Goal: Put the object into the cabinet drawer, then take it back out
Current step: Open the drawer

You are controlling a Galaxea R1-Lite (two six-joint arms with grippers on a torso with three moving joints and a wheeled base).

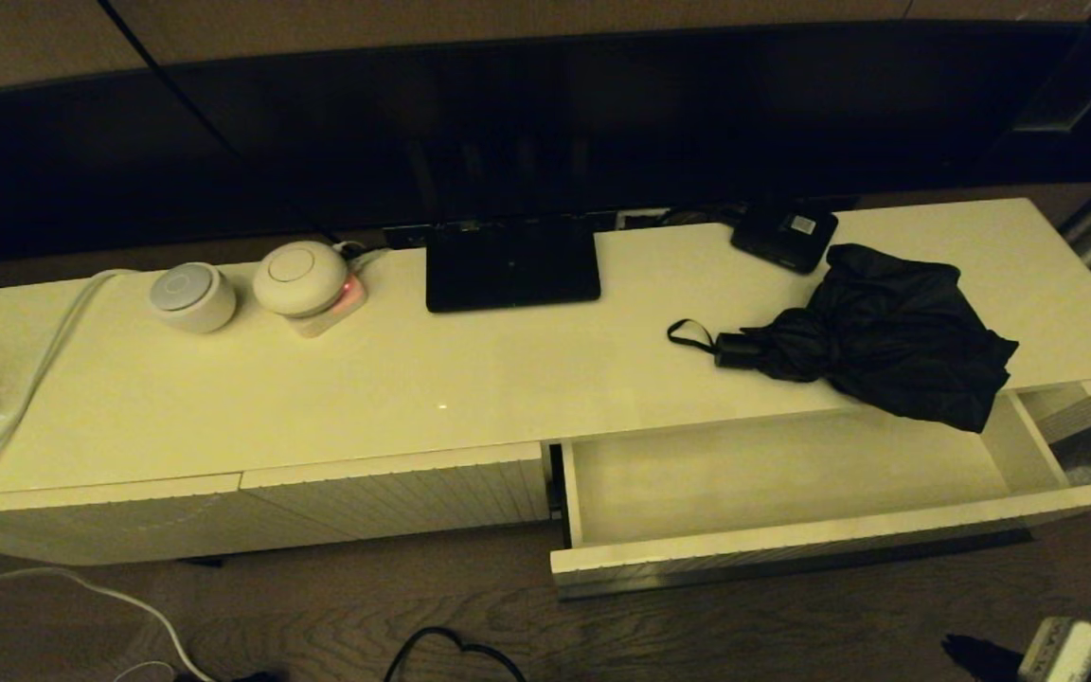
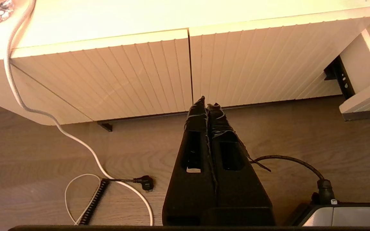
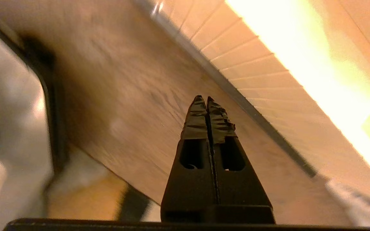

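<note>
The black folding umbrella (image 1: 872, 332) lies on the cabinet top just behind the pulled-out cabinet drawer (image 1: 792, 474), its loose fabric overhanging the drawer's back edge and its short handle and strap loop pointing away toward the flat black stand (image 1: 511, 262). My 2 end effectors hang low in front of the cabinet, the left end effector (image 2: 208, 103) and the right end effector (image 3: 203, 98) both pressed fully closed with nothing held. To do this well, I judge the right one should rise, open wide, and take the firm handle end, not the slack cloth, before lowering it into the drawer.
</note>
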